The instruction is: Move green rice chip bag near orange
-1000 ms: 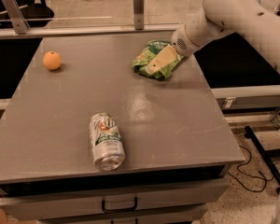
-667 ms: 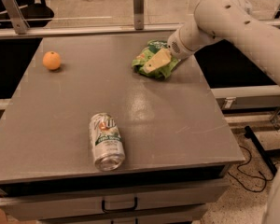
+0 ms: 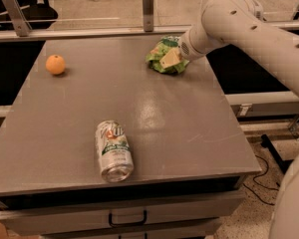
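The green rice chip bag (image 3: 161,54) is bunched up at the far right of the grey table (image 3: 189,128). My gripper (image 3: 171,59) reaches in from the right and is closing on the bag, with one pale finger (image 3: 170,57) lying across its front. The bag rests on the table. The orange (image 3: 55,64) sits at the far left of the table, well apart from the bag.
A green-and-white soda can (image 3: 113,150) lies on its side near the front edge, left of centre. A rail with upright posts (image 3: 148,6) runs along the table's far edge. A drawer with a handle (image 3: 127,217) is under the front edge.
My arm has swung in over the table's right side. The bag has gone from lying spread out to bunched up, and has shifted a little to the right and away.
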